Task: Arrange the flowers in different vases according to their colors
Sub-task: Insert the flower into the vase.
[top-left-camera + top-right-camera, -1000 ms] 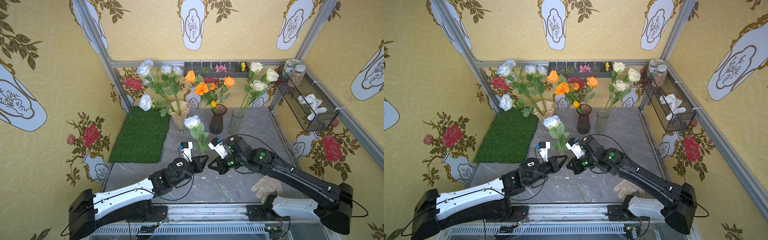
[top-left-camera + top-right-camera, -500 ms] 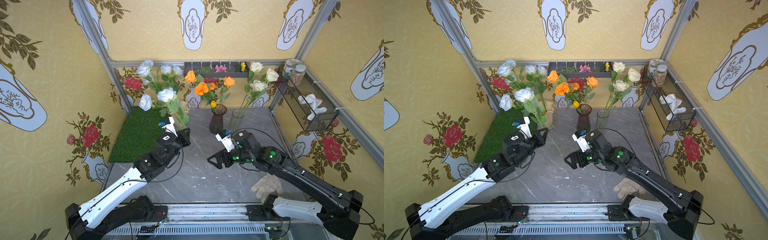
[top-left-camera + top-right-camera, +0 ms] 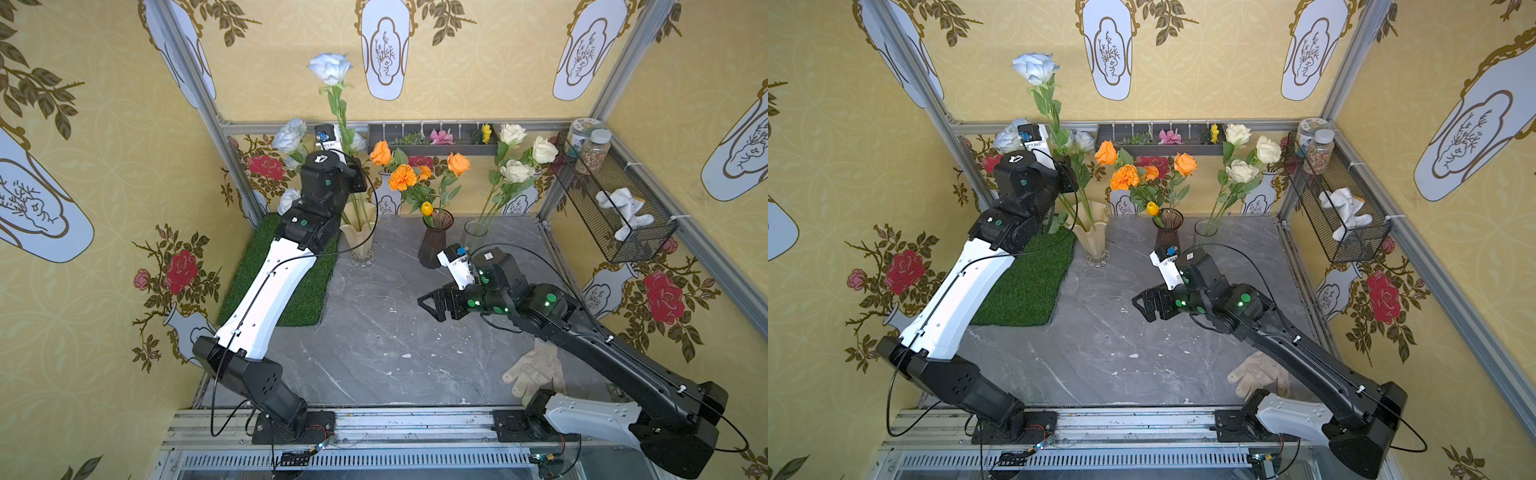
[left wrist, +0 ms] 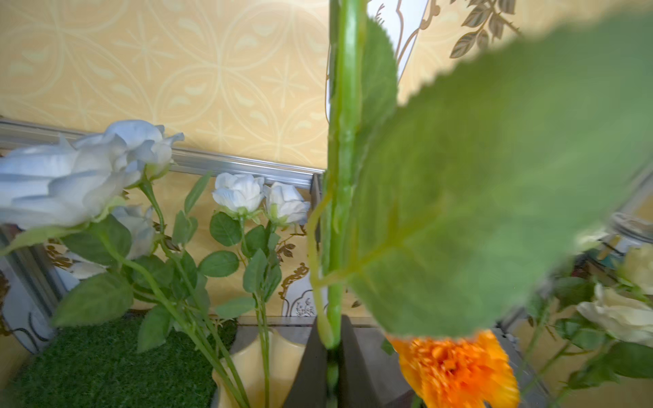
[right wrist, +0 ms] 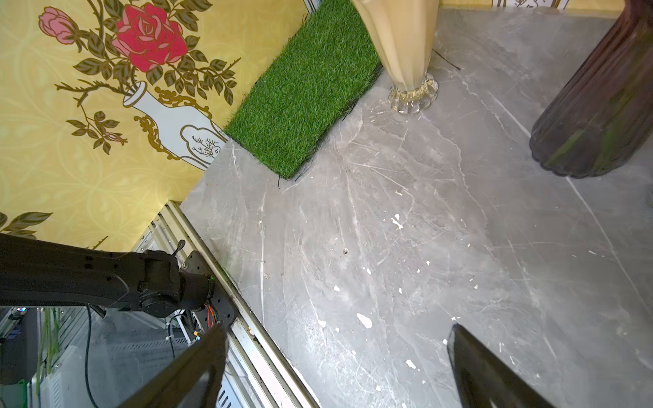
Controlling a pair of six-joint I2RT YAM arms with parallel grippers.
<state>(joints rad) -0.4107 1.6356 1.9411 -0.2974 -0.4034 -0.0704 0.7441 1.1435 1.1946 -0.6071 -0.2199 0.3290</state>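
Inside cream vase point(image 3: 359, 240) stand pale roses point(image 3: 289, 135), at least five.

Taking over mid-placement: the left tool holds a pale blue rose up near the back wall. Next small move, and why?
Probably lower the left tool, feeding the stem into the cream ruffled vase. The tool is shut on the upright stem of the pale blue rose; that vase stands below and already holds the other pale blue roses. Whether the stem's end is inside the rim is unclear.
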